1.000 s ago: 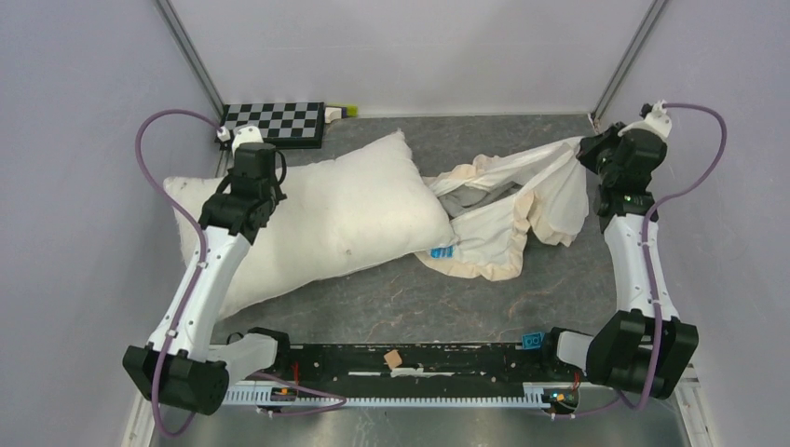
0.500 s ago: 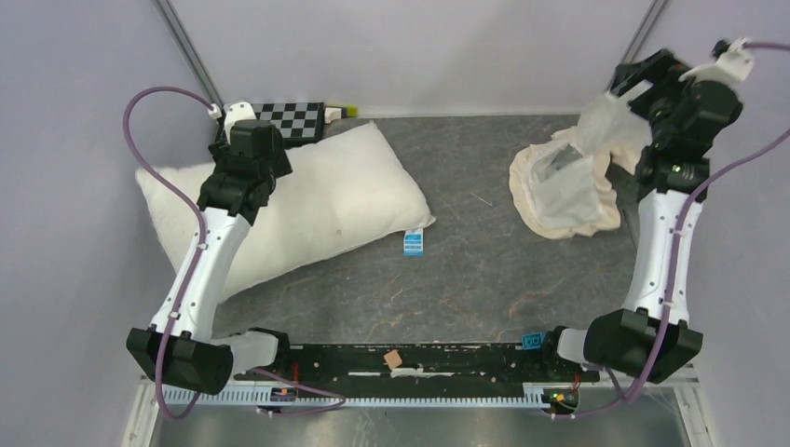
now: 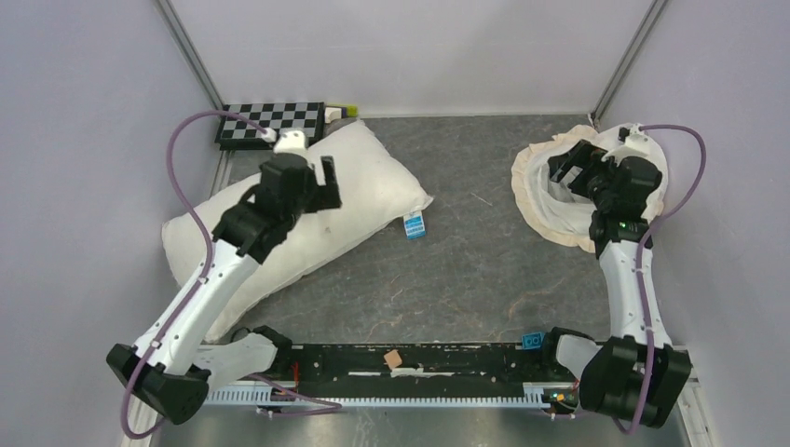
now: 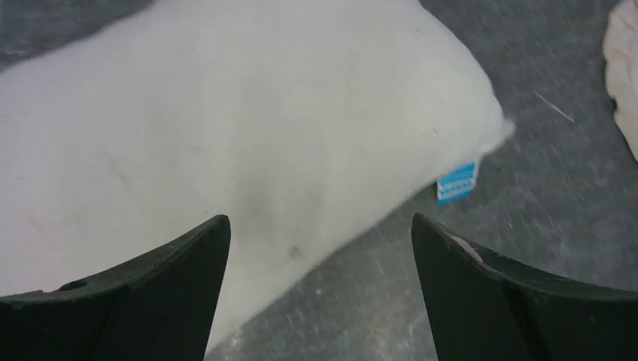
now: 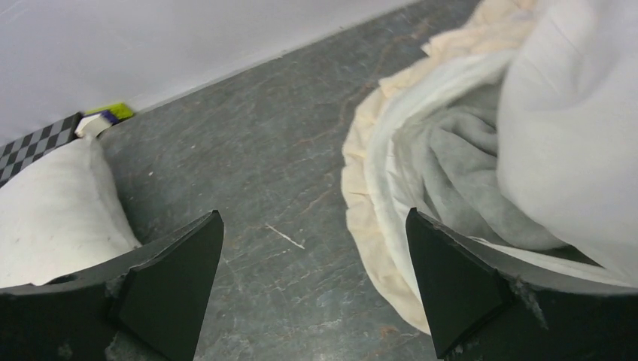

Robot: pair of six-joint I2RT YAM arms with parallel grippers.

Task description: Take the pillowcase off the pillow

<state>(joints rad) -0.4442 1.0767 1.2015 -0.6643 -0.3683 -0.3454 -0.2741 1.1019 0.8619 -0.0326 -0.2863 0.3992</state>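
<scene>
1. Pillow (image 3: 365, 182): bare, lies diagonally on L side of grey table (image 3: 475, 270), far corner near checkerboard (image 3: 270, 123).
2. Blue tag (image 3: 415, 224) at pillow's R corner, on the table.
3. Pillowcase (image 3: 545, 200): crumpled heap at far R, well apart from pillow; cream frill round the edge, grey showing inside.
4. Left gripper (image 3: 321, 186) over pillow's middle, jaws look apart, nothing held.
5. Right gripper (image 3: 565, 169) above the pillowcase heap; jaw state hard to read from above.
6. Small tan block (image 3: 392, 358) on the near rail betw. arm bases.
</scene>
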